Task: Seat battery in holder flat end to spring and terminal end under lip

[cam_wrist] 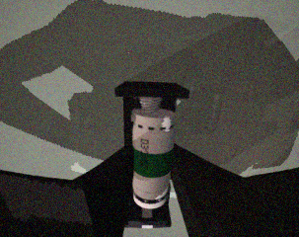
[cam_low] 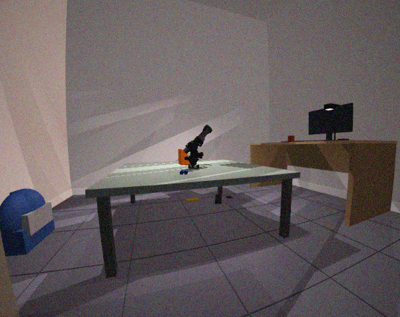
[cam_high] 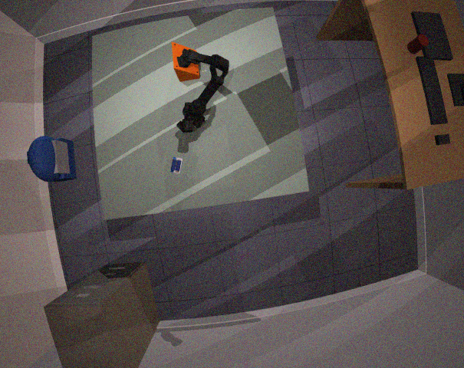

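Observation:
The battery [cam_wrist: 153, 135], pale with a green band, lies lengthwise in the dark holder [cam_wrist: 151, 90] in the wrist view. A ribbed coil, seemingly the spring [cam_wrist: 150, 103], shows between its upper end and the holder's wide end bar. Its lower, white-rimmed end shows beside the holder's smaller end piece [cam_wrist: 148, 217]; I cannot tell whether it is under a lip or how level it lies. My gripper [cam_wrist: 151, 149] [cam_high: 187, 126] [cam_low: 194, 166] is low at the table, shut on the battery around the green band. The fingers hide the holder's sides. The top and exterior views are too small for detail.
A small blue-and-white object [cam_high: 176, 164] [cam_low: 184, 172] sits on the table [cam_high: 136, 198] [cam_low: 138, 182] a short way from the gripper. The orange block [cam_high: 185, 67] [cam_low: 182, 157] stands by the arm's base. A desk [cam_high: 422, 158] is off to the right.

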Available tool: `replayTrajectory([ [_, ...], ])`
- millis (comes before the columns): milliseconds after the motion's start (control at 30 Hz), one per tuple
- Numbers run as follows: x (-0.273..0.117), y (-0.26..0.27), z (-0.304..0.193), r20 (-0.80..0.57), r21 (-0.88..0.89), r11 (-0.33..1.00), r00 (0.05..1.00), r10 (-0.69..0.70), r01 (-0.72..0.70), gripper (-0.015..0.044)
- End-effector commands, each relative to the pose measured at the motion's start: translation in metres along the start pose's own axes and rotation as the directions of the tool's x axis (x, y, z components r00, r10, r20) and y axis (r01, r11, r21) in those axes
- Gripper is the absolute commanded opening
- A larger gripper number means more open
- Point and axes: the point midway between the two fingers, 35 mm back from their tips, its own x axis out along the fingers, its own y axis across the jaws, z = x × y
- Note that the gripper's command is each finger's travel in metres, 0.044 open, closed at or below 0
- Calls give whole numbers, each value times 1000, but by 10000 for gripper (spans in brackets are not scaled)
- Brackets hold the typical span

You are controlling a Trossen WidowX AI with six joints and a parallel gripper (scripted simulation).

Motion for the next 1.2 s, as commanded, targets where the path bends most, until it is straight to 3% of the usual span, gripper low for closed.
replayTrajectory([
  [0,0,1,3,33,-10,1000,999,2,-2,82],
  [1167,2,2,-13,61,-9,1000,998,-6,7,82],
])
